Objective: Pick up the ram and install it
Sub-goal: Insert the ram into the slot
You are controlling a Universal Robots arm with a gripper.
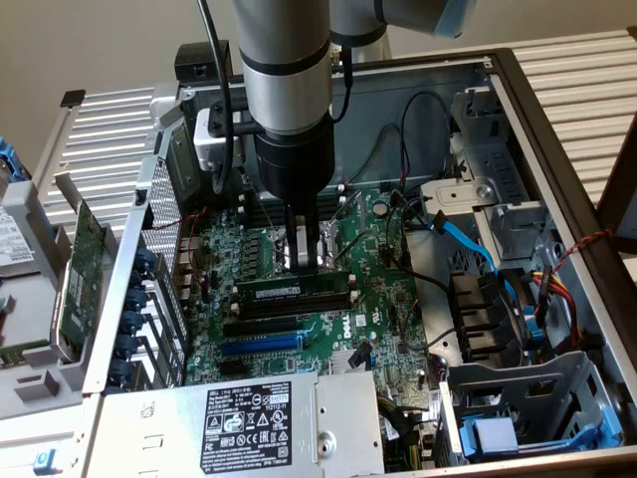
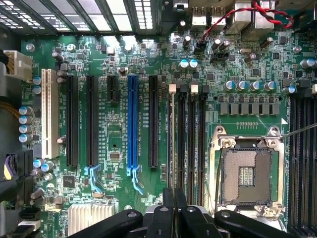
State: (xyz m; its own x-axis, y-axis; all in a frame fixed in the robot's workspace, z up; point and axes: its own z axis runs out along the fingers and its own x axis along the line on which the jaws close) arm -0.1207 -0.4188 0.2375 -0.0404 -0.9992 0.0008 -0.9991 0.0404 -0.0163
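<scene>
Claw is shut above the ram, standing edge-up at the memory slots beside the processor socket: any tilt or offset could jam it, leaving one end unseated.

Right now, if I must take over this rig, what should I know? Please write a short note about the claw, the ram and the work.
Claw: shut, low inside the open computer case, directly over the ram. I cannot tell whether it touches it.
Ram: stands on edge in a memory slot of the motherboard, on the side toward the blue expansion slot.
Done: ram is brought into the slot.
Left: unclear whether it is fully seated or clipped.
</scene>
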